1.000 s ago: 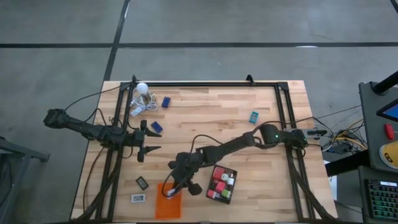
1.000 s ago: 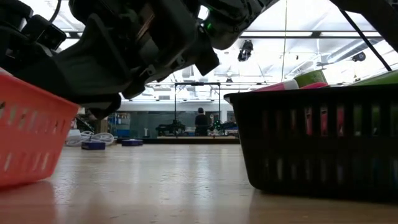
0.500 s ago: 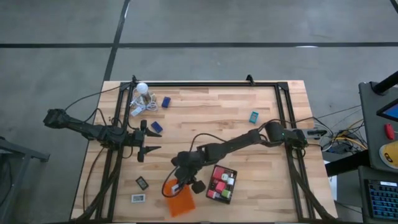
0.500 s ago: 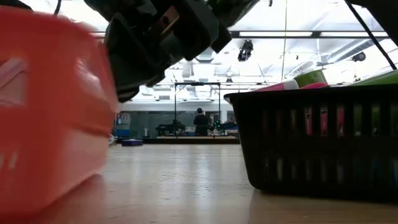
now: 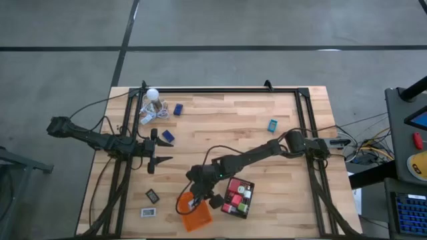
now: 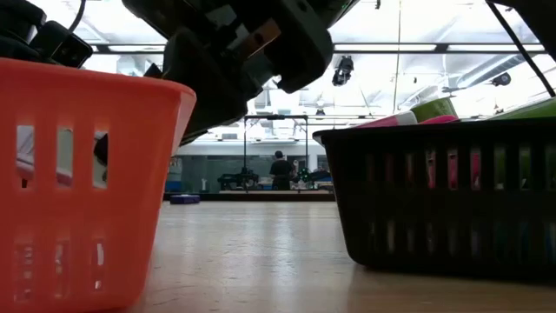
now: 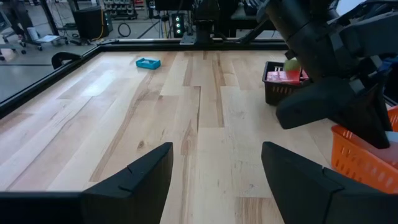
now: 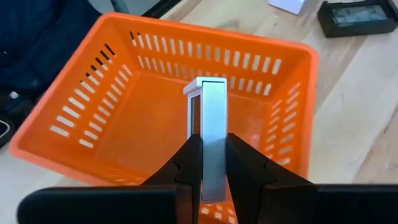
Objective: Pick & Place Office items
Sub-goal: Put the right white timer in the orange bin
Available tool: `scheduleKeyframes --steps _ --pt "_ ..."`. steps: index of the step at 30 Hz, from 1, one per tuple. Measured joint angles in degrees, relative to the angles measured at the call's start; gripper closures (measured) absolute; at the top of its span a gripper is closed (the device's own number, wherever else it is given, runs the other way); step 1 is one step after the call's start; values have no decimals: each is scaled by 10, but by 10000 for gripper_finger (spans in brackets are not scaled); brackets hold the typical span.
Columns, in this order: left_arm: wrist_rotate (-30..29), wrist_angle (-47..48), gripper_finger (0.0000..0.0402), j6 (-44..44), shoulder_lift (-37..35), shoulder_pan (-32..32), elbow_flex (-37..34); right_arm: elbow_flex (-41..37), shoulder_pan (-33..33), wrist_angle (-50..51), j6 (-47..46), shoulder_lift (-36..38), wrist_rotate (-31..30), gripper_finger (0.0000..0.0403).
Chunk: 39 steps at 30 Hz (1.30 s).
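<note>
The orange basket [image 5: 197, 217] has just slid and turned near the front edge of the table [image 5: 227, 127] — a second ago it was lying straighter and a bit more toward the left. Now it is sitting right under the right gripper [image 8: 214, 165], so the drop looks close.

The right gripper is squeezing a small white box [image 8: 211, 134] — flat, smooth and hard-edged — above the basket. The basket is shiny plastic with thin slots in its walls. The black basket [image 5: 238, 197] beside it is holding pink and green bits.

The left gripper [image 5: 162, 151] is waiting near the left edge, fingers apart, holding nothing.
</note>
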<state>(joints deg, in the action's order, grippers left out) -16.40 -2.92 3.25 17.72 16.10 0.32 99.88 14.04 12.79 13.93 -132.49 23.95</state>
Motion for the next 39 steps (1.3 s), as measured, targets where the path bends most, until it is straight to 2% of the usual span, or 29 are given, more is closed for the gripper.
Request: scheduleKeyframes --steps 25,39 --pt "0 0 149 0 0 0 0 0 0 -1 -4 0 -21 351" --pt "0 0 149 0 0 0 0 0 0 -12 -17 0 -20 278"
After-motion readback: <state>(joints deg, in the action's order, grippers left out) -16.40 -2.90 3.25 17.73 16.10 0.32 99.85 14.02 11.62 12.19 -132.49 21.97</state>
